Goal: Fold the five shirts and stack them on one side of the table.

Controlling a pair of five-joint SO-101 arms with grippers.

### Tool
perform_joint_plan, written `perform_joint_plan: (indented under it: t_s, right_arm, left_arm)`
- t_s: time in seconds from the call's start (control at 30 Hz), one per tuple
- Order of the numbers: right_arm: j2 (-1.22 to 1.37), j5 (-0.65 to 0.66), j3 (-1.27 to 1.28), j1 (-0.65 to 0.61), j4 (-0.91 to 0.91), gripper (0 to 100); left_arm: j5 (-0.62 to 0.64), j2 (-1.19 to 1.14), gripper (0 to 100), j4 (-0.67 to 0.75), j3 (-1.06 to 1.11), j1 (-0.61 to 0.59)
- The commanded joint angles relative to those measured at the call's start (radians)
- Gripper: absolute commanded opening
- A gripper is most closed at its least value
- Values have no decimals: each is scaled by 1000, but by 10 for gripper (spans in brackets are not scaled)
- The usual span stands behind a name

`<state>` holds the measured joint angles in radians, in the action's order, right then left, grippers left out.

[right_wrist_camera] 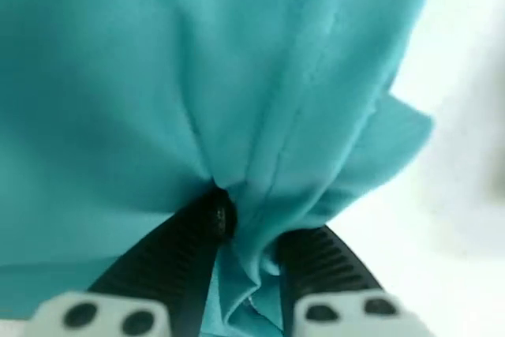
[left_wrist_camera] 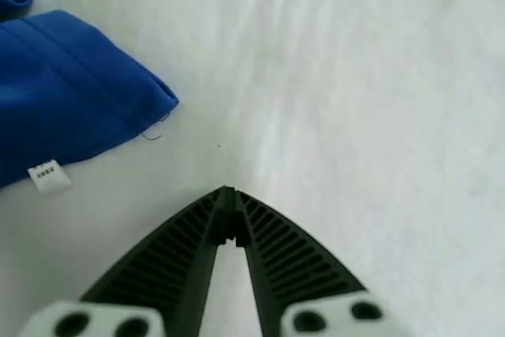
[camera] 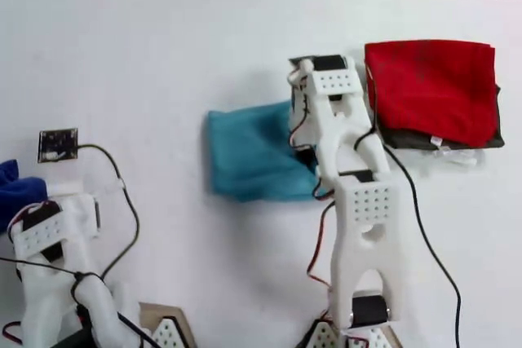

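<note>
Two shirts at least lay stacked far right, red shirt (camera: 430, 87) topmost; right fingers (right_wrist_camera: 177, 254) pinched the teal shirt (right_wrist_camera: 197, 76), left fingers (left_wrist_camera: 177, 262) closed empty near the blue shirt (left_wrist_camera: 71, 100).

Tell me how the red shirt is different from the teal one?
The red shirt is folded flat; the teal shirt is wrinkled where it is gripped. The red shirt rests on a dark shirt; the teal shirt lies straight on the table. Nothing holds the red shirt; the right gripper pinches the teal shirt. Both are cloth shirts.
</note>
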<state>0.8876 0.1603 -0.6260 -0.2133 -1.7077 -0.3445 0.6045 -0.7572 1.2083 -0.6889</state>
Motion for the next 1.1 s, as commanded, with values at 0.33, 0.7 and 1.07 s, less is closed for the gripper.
perform_joint_plan:
  t_s: [0.33,0.7,1.07]
  right_arm:
    - [-486,327,-40,47,-54,22]
    - [-651,509,-46,191,-16,21]
    - [-677,583,-305,384,79,21]
  left_arm:
    - [6,25,27,14,-2,21]
    - [6,25,27,14,-2,35]
    - [6,25,27,14,-1,35]
